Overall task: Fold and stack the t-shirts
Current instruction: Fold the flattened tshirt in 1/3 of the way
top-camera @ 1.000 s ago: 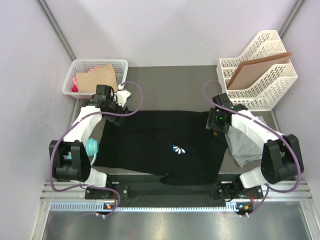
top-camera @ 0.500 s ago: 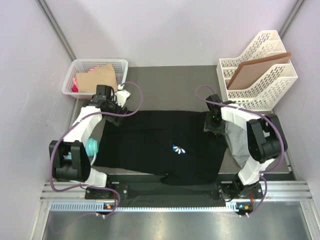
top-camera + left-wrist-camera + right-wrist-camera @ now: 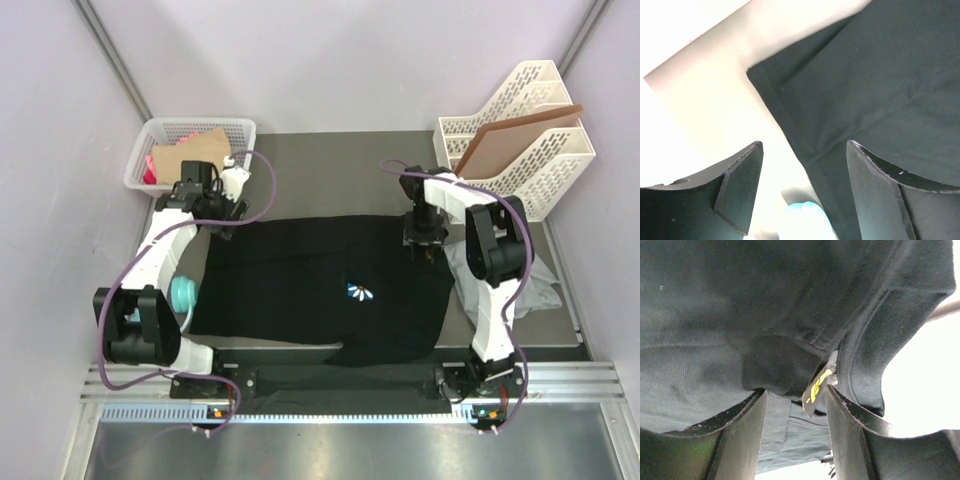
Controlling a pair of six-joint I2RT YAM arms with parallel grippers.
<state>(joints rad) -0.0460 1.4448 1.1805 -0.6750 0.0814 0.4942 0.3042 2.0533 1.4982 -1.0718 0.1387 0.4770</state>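
Black shirt (image 3: 320,290) lies flat between our arms; our left gripper (image 3: 802,192) hovers open over its corner, our right gripper (image 3: 796,402) is open at its collar.

Two white-shelled arms, black joints and bases, looped purple cables; flat, wedge-shaped black fingers (image 3: 740,190) with scuffed, speckled edges.

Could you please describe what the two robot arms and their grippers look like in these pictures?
Both arms have white link shells with black joint housings and black bases. A purple cable loops along each one. The left gripper and right gripper are black; in the wrist views their fingers look dark, flat and wedge-shaped with scuffed edges.
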